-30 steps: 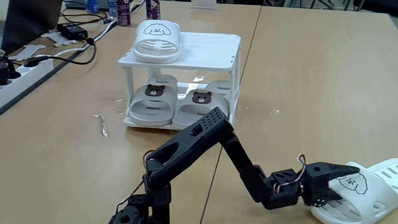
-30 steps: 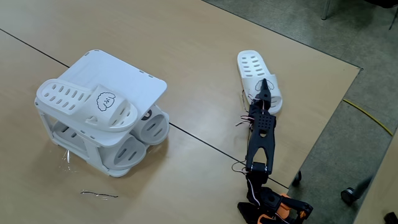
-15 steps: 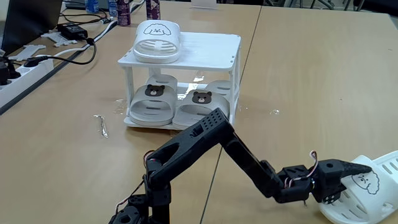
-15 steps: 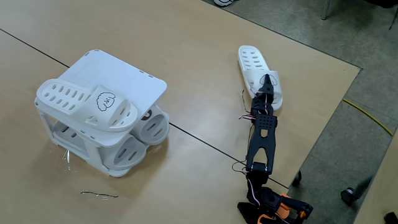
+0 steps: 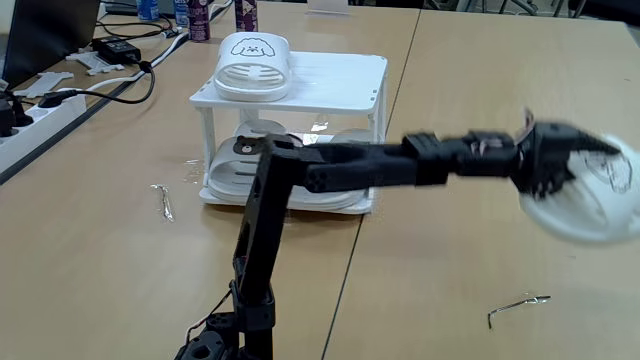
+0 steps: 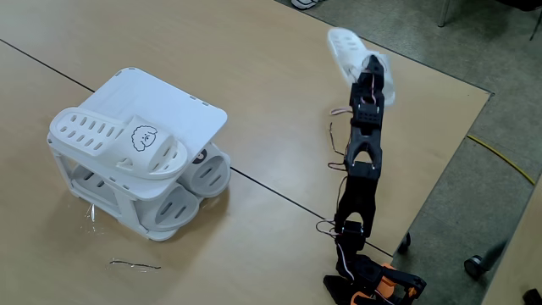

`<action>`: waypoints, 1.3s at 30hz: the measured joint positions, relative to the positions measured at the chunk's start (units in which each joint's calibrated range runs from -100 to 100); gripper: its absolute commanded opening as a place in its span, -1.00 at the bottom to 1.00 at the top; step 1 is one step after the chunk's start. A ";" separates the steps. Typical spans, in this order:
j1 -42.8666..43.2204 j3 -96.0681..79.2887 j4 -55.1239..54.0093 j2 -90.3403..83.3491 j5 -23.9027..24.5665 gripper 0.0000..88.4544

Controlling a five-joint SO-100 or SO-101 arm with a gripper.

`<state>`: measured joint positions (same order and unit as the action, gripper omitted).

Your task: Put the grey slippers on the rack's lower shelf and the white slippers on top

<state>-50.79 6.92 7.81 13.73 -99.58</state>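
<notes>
The white rack stands mid-table. On its top lies one white slipper with a puppy face. The grey slippers sit side by side on the lower shelf, partly hidden by my arm in a fixed view. My gripper is raised well above the table, far from the rack. It is shut on the strap of the second white slipper, which is blurred by motion.
A power strip with cables and several bottles lie at the far left. Bent wire pieces rest on the table. The table edge and floor are close beside the arm's base.
My gripper closed on the second white slipper where it lay on the table and lifted it high into the air. The arm swung up with it.
</notes>
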 measured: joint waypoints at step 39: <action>50.64 0.27 14.33 -22.76 0.00 -0.98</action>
<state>-0.15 7.19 22.15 -9.03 -99.58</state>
